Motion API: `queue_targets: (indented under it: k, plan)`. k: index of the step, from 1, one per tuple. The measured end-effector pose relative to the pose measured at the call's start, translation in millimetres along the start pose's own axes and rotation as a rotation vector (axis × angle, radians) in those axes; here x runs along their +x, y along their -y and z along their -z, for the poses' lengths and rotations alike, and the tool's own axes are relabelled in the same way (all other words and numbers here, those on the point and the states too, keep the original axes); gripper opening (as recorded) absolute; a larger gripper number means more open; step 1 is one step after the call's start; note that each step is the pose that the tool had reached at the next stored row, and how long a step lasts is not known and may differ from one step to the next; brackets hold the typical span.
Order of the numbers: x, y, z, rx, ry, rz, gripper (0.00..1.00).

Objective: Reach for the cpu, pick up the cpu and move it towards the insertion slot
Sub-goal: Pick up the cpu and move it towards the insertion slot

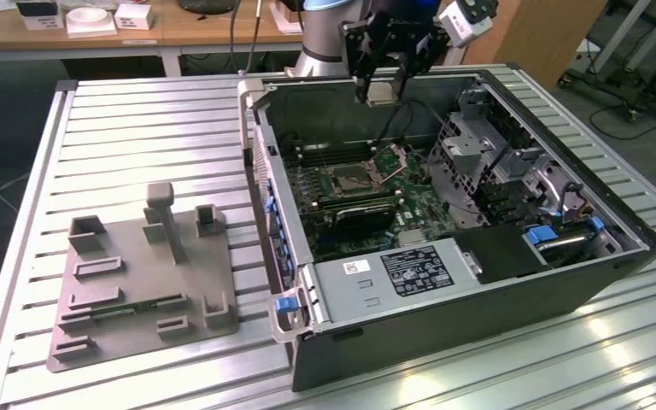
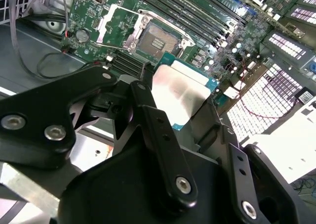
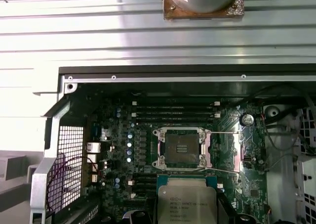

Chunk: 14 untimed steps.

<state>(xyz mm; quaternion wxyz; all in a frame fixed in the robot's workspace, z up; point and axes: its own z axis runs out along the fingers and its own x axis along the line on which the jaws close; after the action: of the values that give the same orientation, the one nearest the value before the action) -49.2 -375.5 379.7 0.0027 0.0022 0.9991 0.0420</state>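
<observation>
while the arm hangs over the far rim of the open computer case (image 1: 465, 282), the gripper (image 1: 382, 92) is closed on the cpu (image 1: 381, 92), held clear above the green motherboard (image 1: 419, 218). in the second wrist view the black fingers (image 2: 158, 130) clamp the chip's edges — its shiny metal top (image 2: 180, 93) faces the camera. in the first wrist view the cpu (image 3: 187, 201) sits just beside the insertion slot (image 3: 181, 147), apart from it. the slot (image 1: 351, 178) lies uncovered, its retention plate (image 1: 401, 161) tilted up. a grey fixture block (image 1: 140, 278) rests on the slatted table (image 1: 134, 137), well apart at the exterior view's left.
</observation>
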Motion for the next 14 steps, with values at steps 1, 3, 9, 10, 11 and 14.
queue_targets:
  k: [1, 3, 9, 10, 11, 14]
  plan:
    - [0.0, -0.2, 0.0, 0.0000, 0.0000, 0.000, 0.55]
    - [0.0, -0.6, -0.1, -0.0001, 0.0000, 0.000, 0.55]
    - [0.0, -1.6, -0.2, -0.0001, 0.0000, 0.000, 0.55]
    - [0.0, -1.8, -0.1, 0.0000, 0.0000, 0.000, 0.55]
    - [0.0, -2.0, -0.2, 0.0000, 0.0000, 0.000, 0.55]
    - [0.0, -2.7, -0.2, 0.0000, 0.0000, 0.000, 0.55]
